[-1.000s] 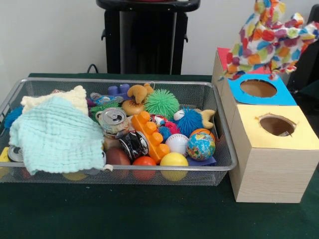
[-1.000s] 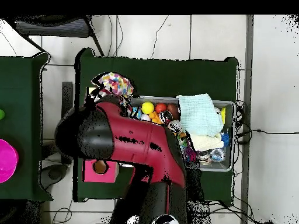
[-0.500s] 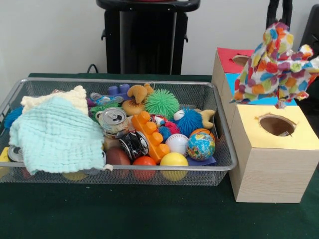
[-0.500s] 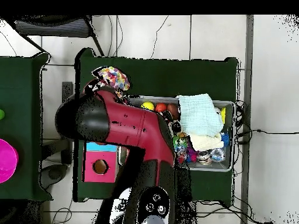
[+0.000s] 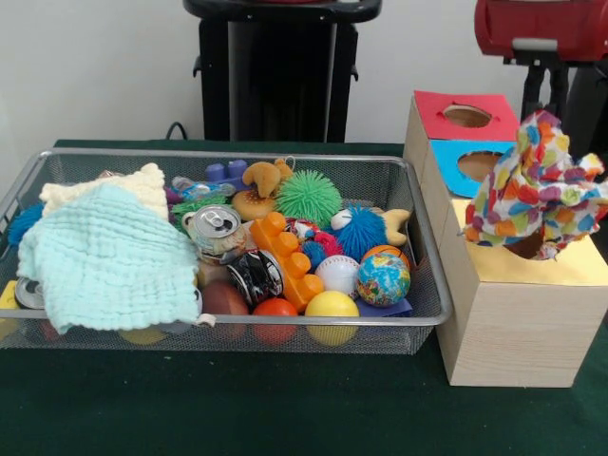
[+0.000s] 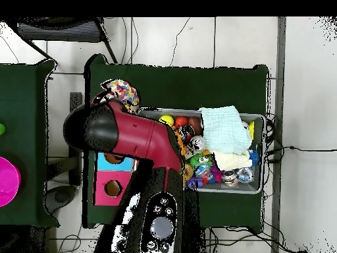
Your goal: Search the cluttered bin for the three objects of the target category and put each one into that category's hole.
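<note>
My gripper [image 5: 544, 106] is shut on a white cloth with many-coloured dots [image 5: 537, 190] and holds it hanging just above the yellow top [image 5: 532, 271] of the pale wooden box at the right. The cloth hides the yellow-topped hole. In the overhead view the cloth [image 6: 118, 91] shows beyond the red arm [image 6: 125, 132]; the gripper itself is hidden there. The wire mesh bin [image 5: 228, 154] stands left of the boxes, full of toys. No other dotted cloth shows in it.
A mint waffle cloth [image 5: 109, 256] lies over a cream one [image 5: 95, 190] at the bin's left. Balls, a can [image 5: 217, 228] and an orange brick [image 5: 285, 256] fill its right. The blue-topped opening [image 5: 480, 166] and red-topped opening [image 5: 467, 116] lie behind the yellow box.
My gripper has carried the dotted cloth down toward the yellow box. The cloth now covers the yellow hole.
</note>
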Motion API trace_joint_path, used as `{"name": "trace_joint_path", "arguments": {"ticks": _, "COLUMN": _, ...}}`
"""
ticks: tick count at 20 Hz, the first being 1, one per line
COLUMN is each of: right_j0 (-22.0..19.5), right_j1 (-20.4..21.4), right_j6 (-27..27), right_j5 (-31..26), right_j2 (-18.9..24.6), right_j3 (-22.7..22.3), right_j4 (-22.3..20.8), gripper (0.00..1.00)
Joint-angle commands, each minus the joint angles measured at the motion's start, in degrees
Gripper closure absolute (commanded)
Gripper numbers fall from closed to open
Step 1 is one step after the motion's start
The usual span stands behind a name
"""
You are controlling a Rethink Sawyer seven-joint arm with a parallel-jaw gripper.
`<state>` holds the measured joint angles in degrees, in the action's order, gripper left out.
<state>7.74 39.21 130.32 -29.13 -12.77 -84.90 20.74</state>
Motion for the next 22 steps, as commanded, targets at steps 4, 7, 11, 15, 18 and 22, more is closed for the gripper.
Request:
{"name": "trace_joint_path", "arguments": {"ticks": 4, "right_j0": 1.7, "right_j1": -4.79, "right_j6": 16.04, "right_j5": 4.32, "right_j2": 3.28, "right_j3": -2.91, "right_j4": 6.11, "gripper": 1.0}}
{"name": "trace_joint_path", "arguments": {"ticks": 7, "right_j0": 1.79, "right_j1": -6.22, "right_j6": 14.85, "right_j5": 5.79, "right_j2": 4.11, "right_j3": -3.19, "right_j4": 6.98, "gripper": 1.0}}
{"name": "trace_joint_path", "arguments": {"ticks": 11, "right_j0": 1.38, "right_j1": -7.14, "right_j6": 12.95, "right_j5": 6.59, "right_j2": 4.29, "right_j3": -3.81, "right_j4": 7.36, "gripper": 1.0}}
{"name": "trace_joint_path", "arguments": {"ticks": 15, "right_j0": 2.2, "right_j1": -7.36, "right_j6": 13.13, "right_j5": 4.25, "right_j2": 2.27, "right_j3": -2.83, "right_j4": 7.12, "gripper": 1.0}}
{"name": "trace_joint_path", "arguments": {"ticks": 18, "right_j0": 2.31, "right_j1": -7.73, "right_j6": 12.4, "right_j5": 1.2, "right_j2": 0.4, "right_j3": -1.85, "right_j4": 5.86, "gripper": 1.0}}
{"name": "trace_joint_path", "arguments": {"ticks": 22, "right_j0": 0.94, "right_j1": -6.35, "right_j6": 9.83, "right_j5": -2.11, "right_j2": 0.07, "right_j3": -3.19, "right_j4": 4.6, "gripper": 1.0}}
